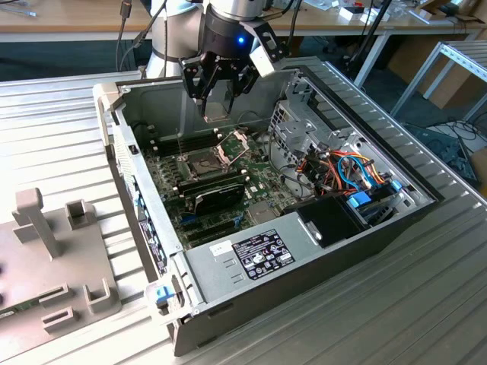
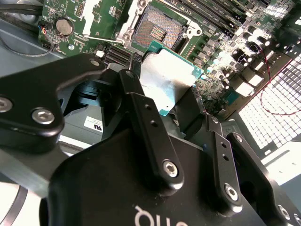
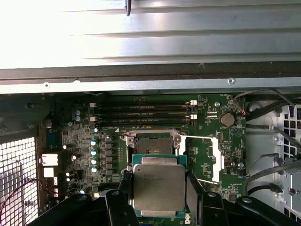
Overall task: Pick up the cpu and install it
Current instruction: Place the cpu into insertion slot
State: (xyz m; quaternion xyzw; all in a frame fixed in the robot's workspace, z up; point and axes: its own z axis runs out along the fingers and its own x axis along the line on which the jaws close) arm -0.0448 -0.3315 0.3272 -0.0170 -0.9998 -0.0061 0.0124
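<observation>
My gripper (image 1: 218,97) hangs over the open computer case (image 1: 114,137), shut on the cpu (image 1: 217,111). The cpu (image 3: 159,188) is a flat square chip with a dull silver top and a green rim, pinched on two opposite sides between the black fingers (image 3: 193,188). It is held in the air above the motherboard. Just beyond the cpu (image 2: 168,77) lies the open square socket (image 3: 151,143), its contact field (image 2: 157,31) bare. The shiny retention frame (image 3: 203,158) stands swung open beside it (image 1: 235,142).
Memory slots (image 3: 141,114) run along one side of the socket. A black card (image 1: 218,199), the power supply (image 1: 259,251), a drive cage (image 1: 300,129) and coloured cables (image 1: 351,173) crowd the case. A grey fixture (image 1: 46,258) sits on the ribbed table at the exterior view's left.
</observation>
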